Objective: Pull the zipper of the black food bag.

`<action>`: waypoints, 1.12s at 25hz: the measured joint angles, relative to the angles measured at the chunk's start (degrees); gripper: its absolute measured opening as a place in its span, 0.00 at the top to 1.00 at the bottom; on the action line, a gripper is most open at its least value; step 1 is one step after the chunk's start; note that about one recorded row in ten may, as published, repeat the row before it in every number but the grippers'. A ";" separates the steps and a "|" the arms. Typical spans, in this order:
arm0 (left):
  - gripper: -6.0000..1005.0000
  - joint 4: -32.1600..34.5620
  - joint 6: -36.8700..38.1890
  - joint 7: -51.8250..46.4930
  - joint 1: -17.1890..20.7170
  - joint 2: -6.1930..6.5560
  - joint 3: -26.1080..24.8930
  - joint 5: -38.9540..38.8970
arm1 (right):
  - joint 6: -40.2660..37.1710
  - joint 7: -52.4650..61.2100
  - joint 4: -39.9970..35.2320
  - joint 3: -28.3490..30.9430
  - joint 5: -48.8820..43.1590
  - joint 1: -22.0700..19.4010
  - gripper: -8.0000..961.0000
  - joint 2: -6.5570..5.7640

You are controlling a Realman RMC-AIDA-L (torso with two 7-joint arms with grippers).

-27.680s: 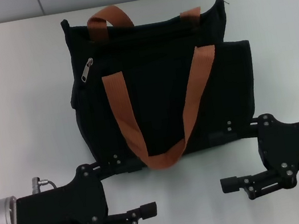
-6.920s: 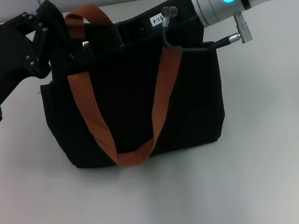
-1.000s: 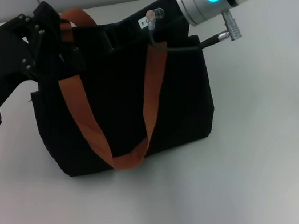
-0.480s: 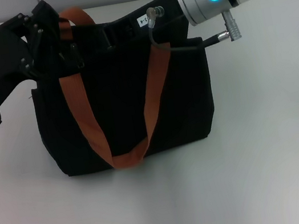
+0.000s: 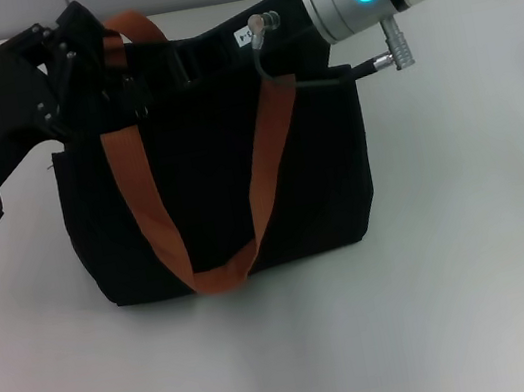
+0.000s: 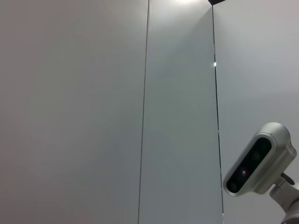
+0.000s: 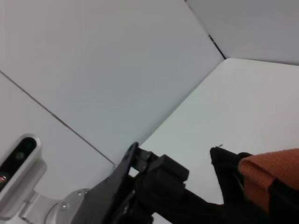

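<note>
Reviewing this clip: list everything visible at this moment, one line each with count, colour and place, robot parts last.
black food bag: one, black, standing on the table in the middle of the head view.
webbing handles: two, orange-brown; one hangs in a loop down the bag's front, the other rises at its top far edge.
zipper: not visible; the arms cover the bag's top edge.
table: one, white, under the bag.
wrist camera: one, silver-grey, on a bracket on the right arm, in the left wrist view.
left gripper: one, black, at the bag's top left corner.
right gripper: one, black on a silver wrist, reaching across the bag's top edge.
</note>
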 joint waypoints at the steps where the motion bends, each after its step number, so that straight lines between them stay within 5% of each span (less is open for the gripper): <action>1: 0.97 0.00 0.01 0.00 0.02 0.01 0.00 0.00 | 0.18 0.26 -0.18 -0.21 -0.39 0.00 0.73 0.00; 7: 0.97 0.00 0.09 0.00 0.22 0.07 0.00 0.02 | 0.63 1.87 -0.97 -1.22 -2.48 0.27 0.95 0.01; 28: 0.97 0.00 0.31 0.35 0.82 0.13 -0.58 0.05 | 2.17 12.79 -11.36 -4.11 -13.03 -1.02 0.99 0.17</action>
